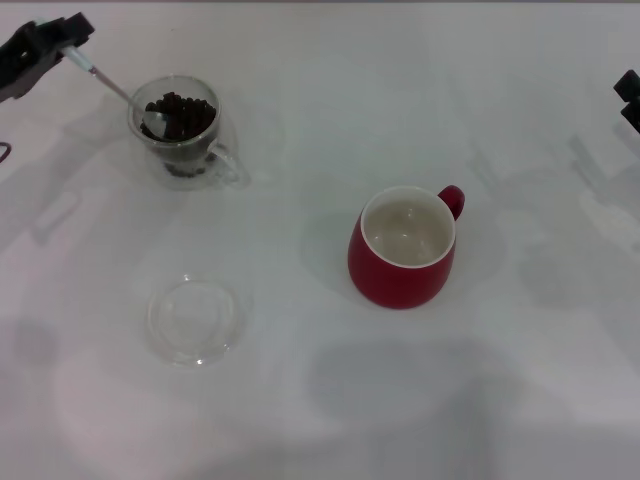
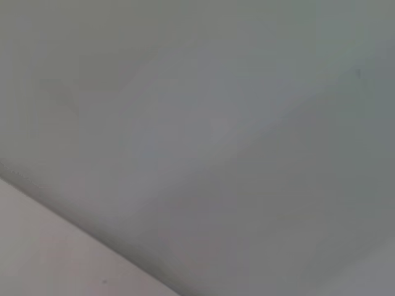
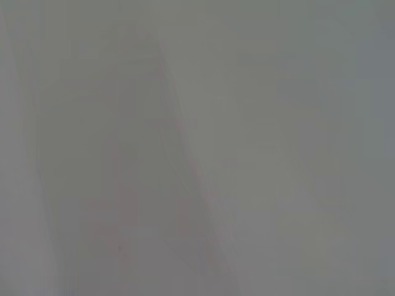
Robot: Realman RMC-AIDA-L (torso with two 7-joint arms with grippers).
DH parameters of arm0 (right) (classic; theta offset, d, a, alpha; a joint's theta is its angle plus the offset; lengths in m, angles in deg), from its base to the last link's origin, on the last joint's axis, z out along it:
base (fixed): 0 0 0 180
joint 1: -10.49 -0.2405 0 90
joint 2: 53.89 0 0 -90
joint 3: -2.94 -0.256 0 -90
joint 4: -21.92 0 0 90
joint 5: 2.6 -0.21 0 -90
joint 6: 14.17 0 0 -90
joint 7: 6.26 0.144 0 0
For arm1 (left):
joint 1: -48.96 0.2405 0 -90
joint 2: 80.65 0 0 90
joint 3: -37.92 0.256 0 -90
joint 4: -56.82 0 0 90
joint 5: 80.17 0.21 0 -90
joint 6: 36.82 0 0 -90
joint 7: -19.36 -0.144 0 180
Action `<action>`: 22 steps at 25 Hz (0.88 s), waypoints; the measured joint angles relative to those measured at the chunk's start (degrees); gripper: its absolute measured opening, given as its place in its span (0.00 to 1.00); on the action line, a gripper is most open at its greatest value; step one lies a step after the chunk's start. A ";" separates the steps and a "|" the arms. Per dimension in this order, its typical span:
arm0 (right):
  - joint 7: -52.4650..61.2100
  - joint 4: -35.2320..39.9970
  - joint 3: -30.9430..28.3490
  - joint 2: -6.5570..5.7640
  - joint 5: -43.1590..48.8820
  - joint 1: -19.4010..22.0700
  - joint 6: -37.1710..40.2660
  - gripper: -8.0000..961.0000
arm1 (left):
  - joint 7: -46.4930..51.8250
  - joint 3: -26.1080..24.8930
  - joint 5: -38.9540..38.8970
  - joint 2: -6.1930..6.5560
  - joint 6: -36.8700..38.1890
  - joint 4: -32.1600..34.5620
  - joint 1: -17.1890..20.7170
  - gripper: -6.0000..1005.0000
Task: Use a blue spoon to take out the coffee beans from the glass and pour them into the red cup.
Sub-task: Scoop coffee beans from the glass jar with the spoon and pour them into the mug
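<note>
Scooping is in hand: the left gripper (image 1: 62,45), closed on the pale-handled blue spoon (image 1: 120,92), dips its metal bowl among dark coffee beans (image 1: 182,115) in the small clear glass (image 1: 182,135). Next, a level lift toward the glossy red cup (image 1: 403,250), well apart. The right gripper (image 1: 629,100) sits parked at the table's far right edge.

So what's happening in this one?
The left gripper, at the table's far left, holds the blue spoon by its handle, with the spoon's bowl dipped into the coffee beans inside the glass. The red cup stands empty at the centre. The right gripper sits idle at the right edge.
</note>
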 joint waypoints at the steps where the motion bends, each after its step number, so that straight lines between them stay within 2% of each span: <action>1: 0.00 0.03 0.00 0.00 0.00 -0.02 0.02 0.79 | 0.03 0.00 -0.25 0.01 0.11 0.00 0.29 0.13; 12: 0.02 0.01 0.00 0.02 0.19 0.16 0.22 0.79 | 0.20 -0.03 -4.27 0.06 2.88 0.00 3.11 0.13; 22: 0.11 0.01 0.13 0.01 0.37 0.51 0.53 0.79 | 0.29 0.00 -6.96 -0.02 6.72 0.10 3.93 0.13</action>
